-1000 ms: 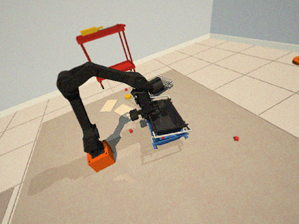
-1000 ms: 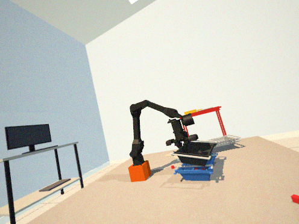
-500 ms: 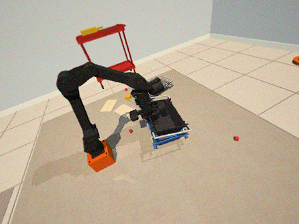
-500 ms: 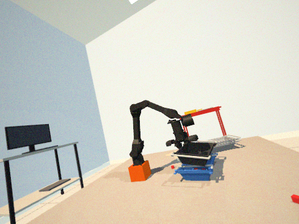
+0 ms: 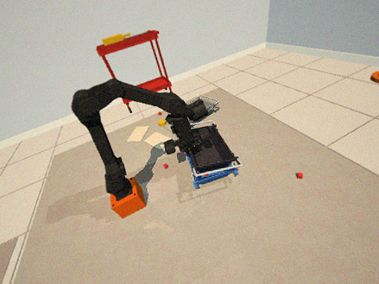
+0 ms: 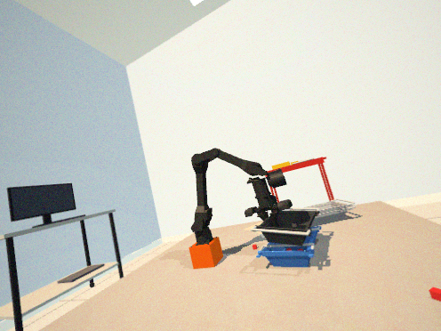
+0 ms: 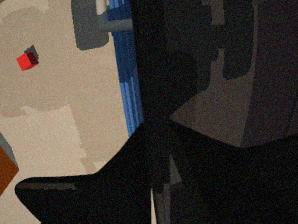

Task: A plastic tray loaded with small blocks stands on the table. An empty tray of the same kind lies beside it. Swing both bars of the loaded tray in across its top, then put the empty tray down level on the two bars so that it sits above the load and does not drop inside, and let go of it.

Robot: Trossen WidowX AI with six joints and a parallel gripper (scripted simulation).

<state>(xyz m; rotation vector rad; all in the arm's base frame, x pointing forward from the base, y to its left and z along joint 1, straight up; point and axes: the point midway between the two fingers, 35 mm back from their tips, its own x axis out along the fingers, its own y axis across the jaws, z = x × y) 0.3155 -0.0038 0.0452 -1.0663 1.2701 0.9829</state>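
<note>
The blue tray [image 5: 221, 177] [image 6: 290, 259] [image 7: 131, 102] stands on the floor, with red blocks [image 6: 289, 250] partly visible inside. The black empty tray [image 5: 213, 157] [image 6: 284, 238] [image 7: 272, 75] is right above it, open side up, roughly level. In the exterior view its floor shows close over the blue tray; contact is unclear. A white bar [image 5: 217, 170] [image 6: 284, 231] runs along the black tray's near end, another bar [image 5: 202, 123] at its far end. The blue tray's bars are mostly hidden beneath. My gripper [image 5: 193, 148] [image 6: 269, 219] [image 7: 154, 127] is shut on the black tray's long side wall nearer my base.
A grey wire basket [image 5: 213, 102] [image 6: 333, 207] stands behind the trays. One red block [image 5: 166, 166] [image 6: 254, 246] [image 7: 26, 61] lies between base and trays, another block [image 5: 299, 176] [image 6: 436, 294] far to the right. A yellow piece [image 5: 162, 122] lies behind. A red rack [image 5: 127, 43] [image 6: 302, 165] stands beyond.
</note>
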